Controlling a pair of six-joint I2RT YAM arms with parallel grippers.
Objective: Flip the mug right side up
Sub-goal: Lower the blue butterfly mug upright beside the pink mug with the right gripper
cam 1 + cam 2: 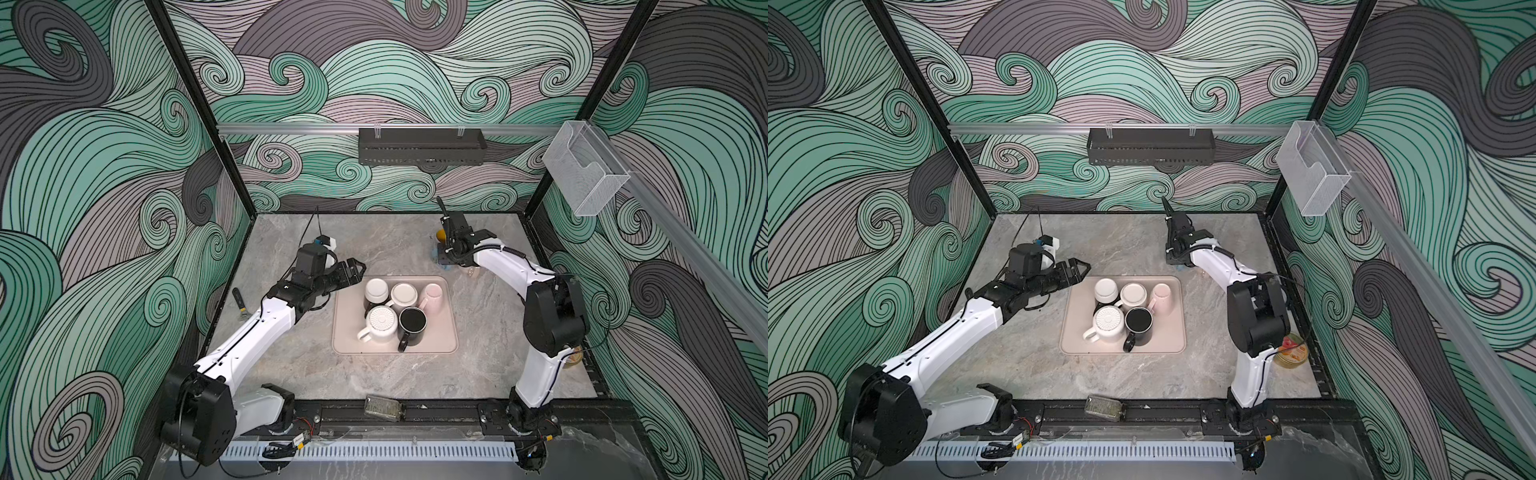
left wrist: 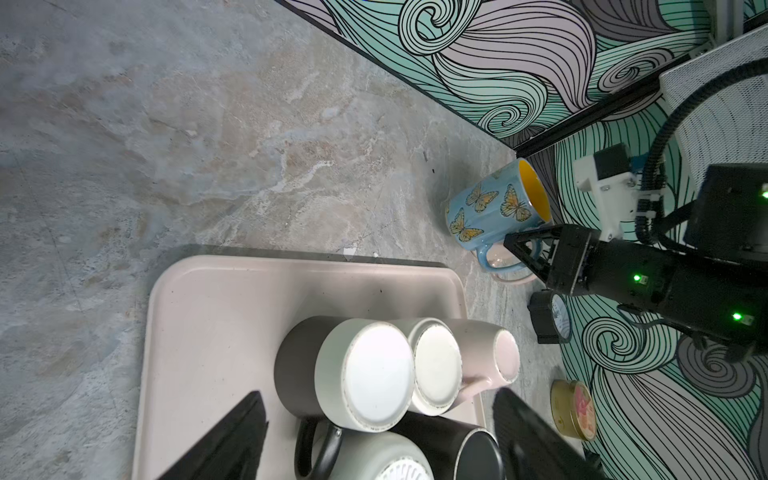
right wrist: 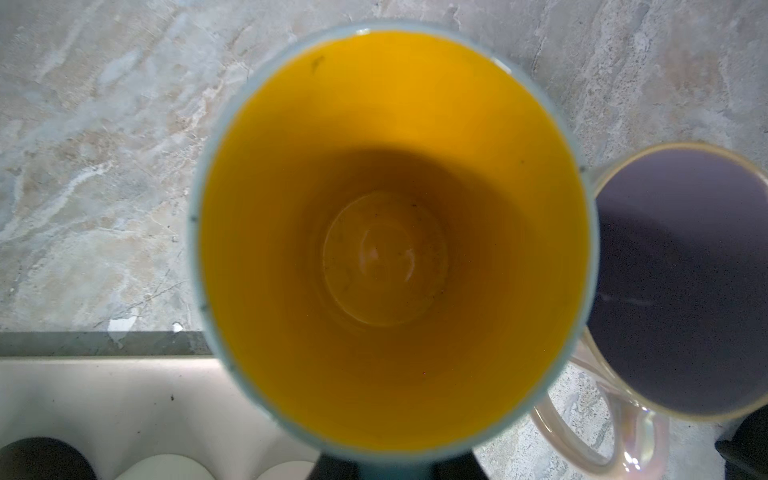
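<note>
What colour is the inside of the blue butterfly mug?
Yellow-orange inside the blue butterfly-patterned ceramic mug; the right wrist view shows it best, looking straight in.

The left tool (image 1: 358, 272) gapes just beside the tray's (image 1: 442, 328) far corner.

The marble table (image 1: 291, 365) carries a pink tray (image 1: 440, 332) just beside the left gripper (image 1: 353, 272), plus a blue mug (image 2: 490, 216) and a glass mug (image 3: 681, 270) at the right gripper (image 2: 519, 245).

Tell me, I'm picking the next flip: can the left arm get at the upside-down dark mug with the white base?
Probably yes. The left gripper, open, hovers right beside the dark mug, nothing between them; the cream mug and ribbed mug crowd only its other sides.
</note>
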